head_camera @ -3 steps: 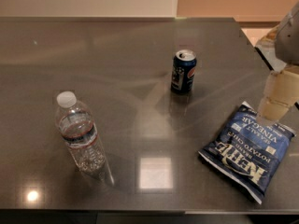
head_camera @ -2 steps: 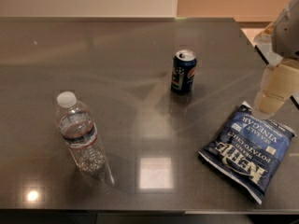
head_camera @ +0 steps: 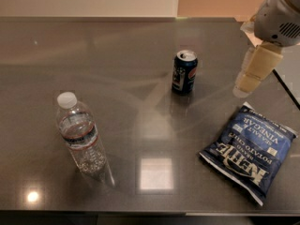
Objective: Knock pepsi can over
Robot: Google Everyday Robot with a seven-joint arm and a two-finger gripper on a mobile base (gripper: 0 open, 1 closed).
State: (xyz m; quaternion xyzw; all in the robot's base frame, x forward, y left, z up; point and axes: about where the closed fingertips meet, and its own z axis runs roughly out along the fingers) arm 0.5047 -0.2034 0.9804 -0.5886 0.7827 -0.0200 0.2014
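Upright pepsi can [head_camera: 184,72] near the centre of the worktop [head_camera: 117,46]; hand [head_camera: 247,80] hovers to its right, not touching; hand is open; chip bag [head_camera: 248,151] lies below the hand.

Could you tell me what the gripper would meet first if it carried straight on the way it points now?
Probably bare table between the can and the chip bag; the gripper, at the right, points down-left. Depth is unclear.
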